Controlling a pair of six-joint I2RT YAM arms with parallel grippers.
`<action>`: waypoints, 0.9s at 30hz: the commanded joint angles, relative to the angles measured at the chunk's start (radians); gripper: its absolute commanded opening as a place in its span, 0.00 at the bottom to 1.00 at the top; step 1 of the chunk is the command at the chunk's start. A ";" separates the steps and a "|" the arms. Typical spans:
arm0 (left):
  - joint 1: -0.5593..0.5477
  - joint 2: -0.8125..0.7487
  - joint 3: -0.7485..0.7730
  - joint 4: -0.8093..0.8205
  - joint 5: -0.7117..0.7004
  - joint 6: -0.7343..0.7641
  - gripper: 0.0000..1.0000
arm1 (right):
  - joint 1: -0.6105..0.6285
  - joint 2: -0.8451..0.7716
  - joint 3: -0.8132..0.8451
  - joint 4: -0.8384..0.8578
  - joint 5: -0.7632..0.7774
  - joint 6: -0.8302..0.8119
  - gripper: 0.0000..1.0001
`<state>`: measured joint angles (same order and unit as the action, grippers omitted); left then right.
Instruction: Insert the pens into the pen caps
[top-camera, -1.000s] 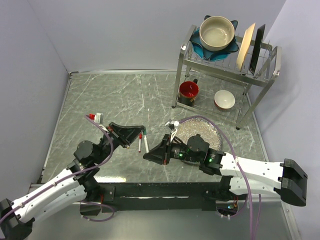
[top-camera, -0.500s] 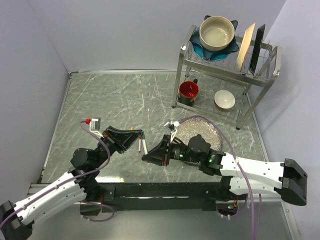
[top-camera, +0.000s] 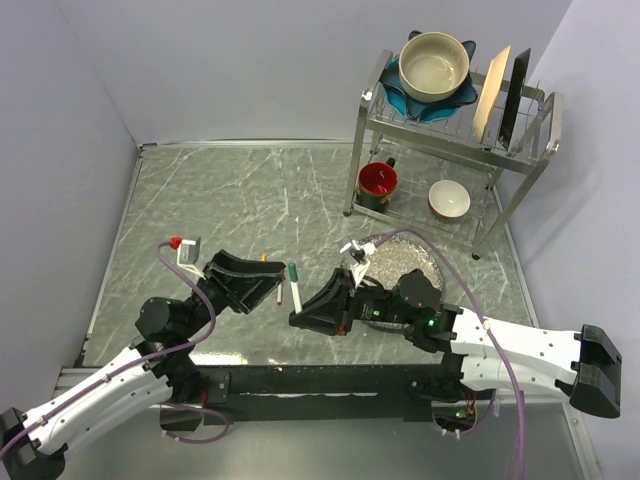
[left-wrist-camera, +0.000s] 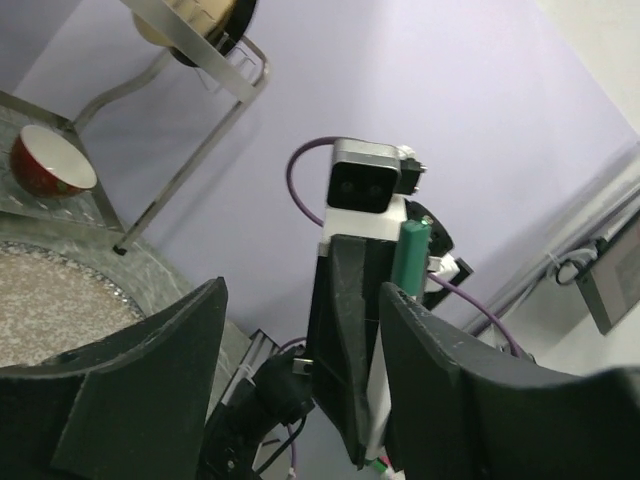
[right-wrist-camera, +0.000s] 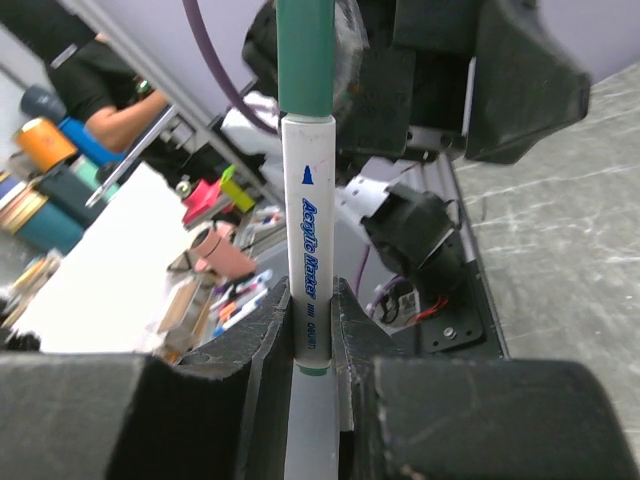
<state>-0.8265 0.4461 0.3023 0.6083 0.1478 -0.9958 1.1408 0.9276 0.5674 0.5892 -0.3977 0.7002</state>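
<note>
My right gripper (right-wrist-camera: 312, 300) is shut on a white pen (right-wrist-camera: 308, 240), which stands upright with the dark green pen cap (right-wrist-camera: 305, 50) on its top end. From above, that pen (top-camera: 295, 289) rises from the right gripper (top-camera: 300, 317) near the table's front middle. My left gripper (top-camera: 274, 280) stands open just left of it, its fingertips just short of the capped pen (left-wrist-camera: 410, 255) and not touching it. A second pen (top-camera: 280, 294) with a red end lies under the left fingers. A small yellow piece (top-camera: 264, 258) lies behind them.
A round speckled plate (top-camera: 405, 262) lies right of the grippers. A metal dish rack (top-camera: 450, 120) at the back right holds a bowl, upright plates, a red mug (top-camera: 378, 183) and a small bowl (top-camera: 449, 199). Walls close the left and back sides.
My left gripper has opened, and the green cap stays on the pen in my right gripper. The left arm has drawn back a little.
</note>
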 joint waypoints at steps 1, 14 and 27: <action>-0.003 0.039 0.098 0.042 0.134 0.072 0.68 | -0.001 -0.013 -0.009 0.078 -0.079 -0.005 0.00; -0.003 0.117 0.141 0.129 0.323 0.086 0.71 | 0.002 -0.055 -0.009 0.072 -0.115 -0.001 0.00; -0.003 0.149 0.202 0.125 0.335 0.094 0.73 | 0.005 -0.056 -0.012 0.054 -0.138 0.010 0.00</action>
<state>-0.8265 0.6064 0.4278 0.6968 0.4744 -0.9215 1.1408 0.8852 0.5549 0.6132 -0.5179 0.7094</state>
